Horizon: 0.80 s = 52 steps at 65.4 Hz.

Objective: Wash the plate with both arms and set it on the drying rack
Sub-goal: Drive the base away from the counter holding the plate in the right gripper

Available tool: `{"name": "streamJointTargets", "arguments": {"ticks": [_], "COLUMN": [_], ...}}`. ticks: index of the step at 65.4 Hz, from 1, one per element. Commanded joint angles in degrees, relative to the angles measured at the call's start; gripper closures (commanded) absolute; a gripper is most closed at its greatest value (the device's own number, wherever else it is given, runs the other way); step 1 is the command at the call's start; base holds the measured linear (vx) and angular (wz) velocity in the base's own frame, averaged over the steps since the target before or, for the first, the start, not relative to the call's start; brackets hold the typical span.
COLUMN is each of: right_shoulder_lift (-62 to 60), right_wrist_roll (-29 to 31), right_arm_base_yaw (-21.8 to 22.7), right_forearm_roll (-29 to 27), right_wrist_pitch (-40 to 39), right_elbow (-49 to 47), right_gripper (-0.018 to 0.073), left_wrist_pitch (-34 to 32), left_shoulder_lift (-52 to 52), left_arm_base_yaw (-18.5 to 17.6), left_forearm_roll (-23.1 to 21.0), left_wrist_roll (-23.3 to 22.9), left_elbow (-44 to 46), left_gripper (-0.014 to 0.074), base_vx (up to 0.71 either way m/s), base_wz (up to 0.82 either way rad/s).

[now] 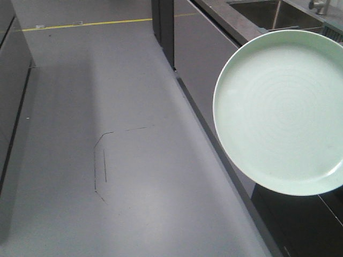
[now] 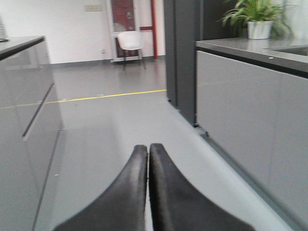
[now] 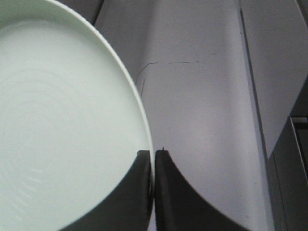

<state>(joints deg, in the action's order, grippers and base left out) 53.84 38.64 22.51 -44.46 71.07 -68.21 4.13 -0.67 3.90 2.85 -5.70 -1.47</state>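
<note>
The plate [image 1: 278, 112] is held up in the air and rests on nothing. In the front view it hangs in front of the front edge of the counter [image 1: 228, 19], with the grey floor [image 1: 107, 107] of the aisle below it and the sink [image 1: 262, 13] further back, near the far right part of the counter. The right claw [image 3: 154, 159] has its two fingers almost together and pinches the rim of the plate between them, so only a thin edge grip carries it. The left claw [image 2: 148, 151] is closed, finger against finger, with nothing inside, and it points along the aisle, away from the plate. The drying rack does not appear in any view. I judge that the task is in its early step: the plate is lifted but not yet over the sink, and washing has not begun. The next move probably calls for bringing the plate across the counter edge and above the basin, slowly, because a glossy plate held only at the rim may tilt or slip. The left claw should then open and come near to help.
</note>
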Motion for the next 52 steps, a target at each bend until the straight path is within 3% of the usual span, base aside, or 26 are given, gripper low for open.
{"name": "streamJointTargets", "arguments": {"ticks": [1,52], "right_shoulder_lift": [-0.4,-0.4], "right_wrist_roll": [0.7,0.7], "right_arm_base_yaw": [0.4,0.4], "right_forearm_roll": [-2.8,-2.8], "right_wrist_pitch": [-2.4,-2.4], "right_elbow": [-1.3,-1.3], "right_gripper": [0.0566,0.0566], "left_wrist_pitch": [-4.1,-4.1], "left_shoulder_lift": [-0.8,-0.8], "left_arm_base_yaw": [-0.4,-0.4], "left_forearm_roll": [-0.5,-0.5], "left_wrist_roll": [-0.5,-0.5], "left_elbow": [-1.2,-1.2], "left_gripper": [0.0603,0.0603], "base_vx": [0.00,0.06], "base_wz": [0.47,0.36]}}
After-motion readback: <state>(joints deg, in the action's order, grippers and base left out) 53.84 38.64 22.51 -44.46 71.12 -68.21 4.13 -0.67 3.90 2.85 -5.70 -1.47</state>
